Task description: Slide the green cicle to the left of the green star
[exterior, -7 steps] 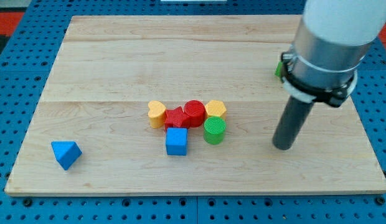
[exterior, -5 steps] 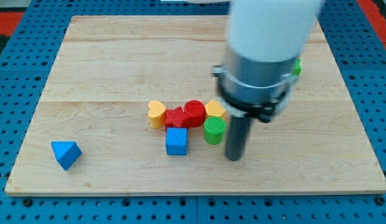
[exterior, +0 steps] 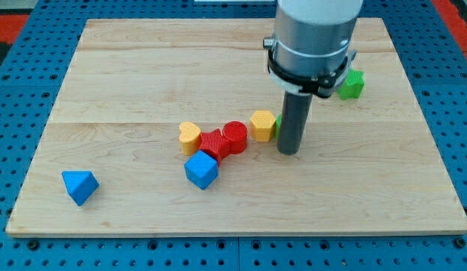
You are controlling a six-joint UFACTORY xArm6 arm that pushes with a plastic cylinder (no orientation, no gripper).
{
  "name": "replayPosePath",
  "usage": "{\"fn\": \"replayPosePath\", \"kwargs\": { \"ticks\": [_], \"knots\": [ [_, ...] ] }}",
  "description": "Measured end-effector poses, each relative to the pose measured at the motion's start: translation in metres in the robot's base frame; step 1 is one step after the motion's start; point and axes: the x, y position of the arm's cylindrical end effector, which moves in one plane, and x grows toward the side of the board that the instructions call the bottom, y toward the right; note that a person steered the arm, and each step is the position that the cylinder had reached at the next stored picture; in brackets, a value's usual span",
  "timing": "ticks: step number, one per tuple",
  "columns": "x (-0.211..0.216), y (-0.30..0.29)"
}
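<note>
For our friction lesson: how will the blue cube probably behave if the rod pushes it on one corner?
The blue cube would probably slide, not roll, since it rests on a flat face. Sitting turned on the smooth wooden board, an off-centre push would likely spin it. It looks small, probably light.

A robotics lab bench: a pale wooden board (exterior: 143,68) lies on a blue perforated base plate (exterior: 22,83) studded with mounting holes, red plate at the upper corners.

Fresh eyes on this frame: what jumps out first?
The big grey arm at the view's top, its dark rod dropping mid-board; my tip sits just right of the yellow block, hiding most of the green circle. Left of that huddle the red blocks; the green star sits apart at upper right.
</note>
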Motion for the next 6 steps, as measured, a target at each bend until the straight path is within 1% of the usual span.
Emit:
{"fn": "replayPosePath", "kwargs": {
  "ticks": [1, 2, 3, 4, 6],
  "knots": [
    [-0.035, 0.0],
    [-0.061, -0.016],
    [-0.082, -0.017],
    [-0.097, 0.002],
    [-0.097, 0.011]
  ]
}}
